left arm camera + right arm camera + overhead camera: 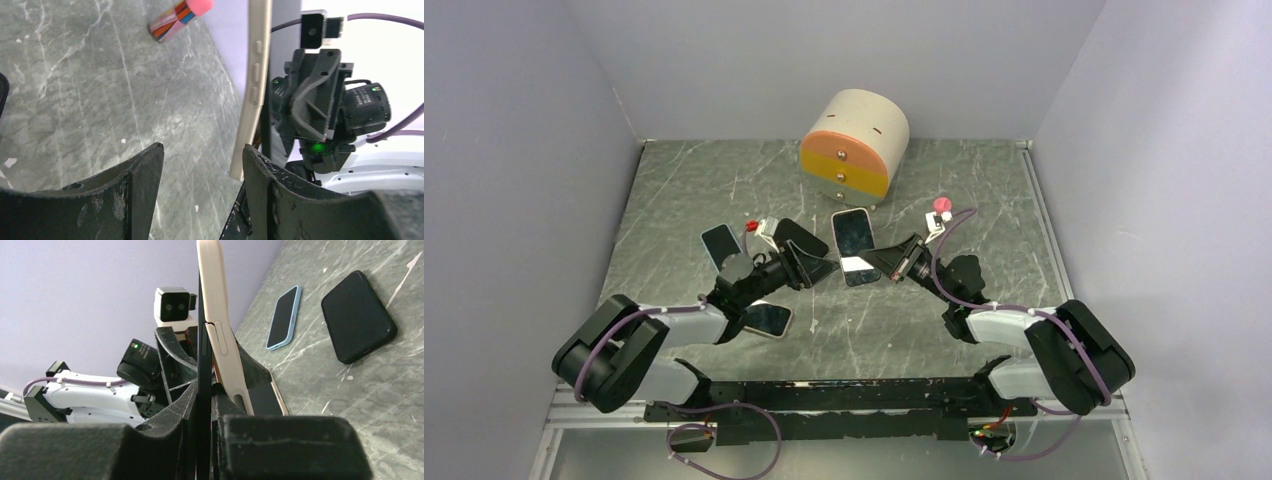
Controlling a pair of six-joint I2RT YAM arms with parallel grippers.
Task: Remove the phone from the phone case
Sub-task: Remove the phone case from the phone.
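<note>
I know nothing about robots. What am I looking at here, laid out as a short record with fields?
held item: phone, up off the table between the two arms
its cover: beige case, partly peeled off the phone
right jaws: shut on the phone
left jaws: open, close beside the case
lying on the table: light-blue-cased phone, black phone, a third phone
at the back: rounded drawer unit

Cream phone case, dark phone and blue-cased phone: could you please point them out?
cream phone case (214, 300), right wrist view, its side edge
dark phone (202, 370), right wrist view, its thin edge
blue-cased phone (283, 315), right wrist view, its screen
</note>
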